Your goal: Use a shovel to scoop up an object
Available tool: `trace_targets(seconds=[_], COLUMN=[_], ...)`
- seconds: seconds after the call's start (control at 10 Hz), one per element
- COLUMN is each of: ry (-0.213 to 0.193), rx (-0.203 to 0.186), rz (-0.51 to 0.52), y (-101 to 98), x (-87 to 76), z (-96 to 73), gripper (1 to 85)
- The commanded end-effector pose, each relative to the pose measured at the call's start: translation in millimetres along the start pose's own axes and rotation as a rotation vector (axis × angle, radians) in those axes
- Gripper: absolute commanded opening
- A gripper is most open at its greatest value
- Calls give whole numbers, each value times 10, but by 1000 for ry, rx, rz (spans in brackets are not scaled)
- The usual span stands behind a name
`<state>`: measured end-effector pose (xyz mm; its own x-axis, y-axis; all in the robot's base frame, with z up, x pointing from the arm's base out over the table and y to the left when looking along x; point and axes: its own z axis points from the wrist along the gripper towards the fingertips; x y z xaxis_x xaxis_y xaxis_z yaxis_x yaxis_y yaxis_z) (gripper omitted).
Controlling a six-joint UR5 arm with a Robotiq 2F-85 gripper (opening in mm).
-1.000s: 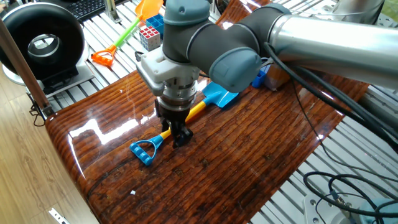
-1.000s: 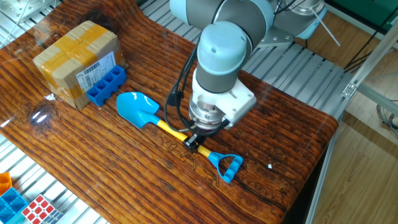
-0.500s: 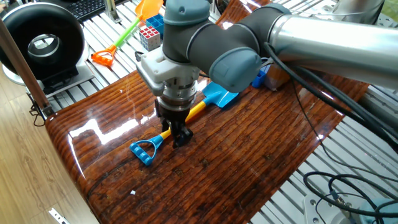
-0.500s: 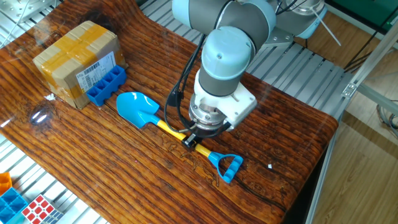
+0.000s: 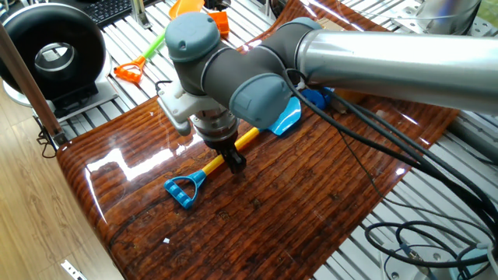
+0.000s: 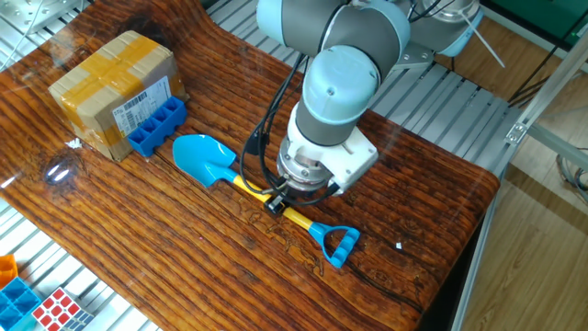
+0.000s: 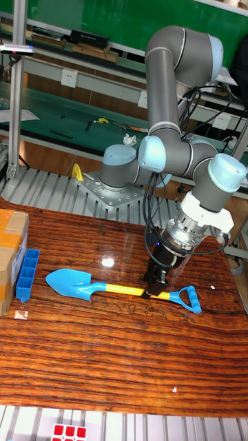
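Jaws seemingly around shovel (image 6: 241,182) shaft

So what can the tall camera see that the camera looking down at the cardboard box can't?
Only the tall fixed view shows the arm's base and the green wall behind. Only the other fixed view shows the cardboard box's whole top and label, plus the wooden floor. Both show the shovel lying flat, the gripper at its yellow shaft, and the blue block against the box.
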<state>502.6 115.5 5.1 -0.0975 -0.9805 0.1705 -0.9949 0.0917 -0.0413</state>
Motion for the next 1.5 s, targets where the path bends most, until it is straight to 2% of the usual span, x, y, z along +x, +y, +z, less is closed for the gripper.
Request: trace_targets(seconds=[0.0,0.2,0.7,1.2,1.4], ry=[1,28,63,78,78], rx=[6,12,1,-1,0], rz=[-3,-4,11,20,30], y=[-39,-74,-83,-53,-47], x=[7,90,239,332,342], z=[48,49,43,75,84], gripper=[573,573,573,563,530])
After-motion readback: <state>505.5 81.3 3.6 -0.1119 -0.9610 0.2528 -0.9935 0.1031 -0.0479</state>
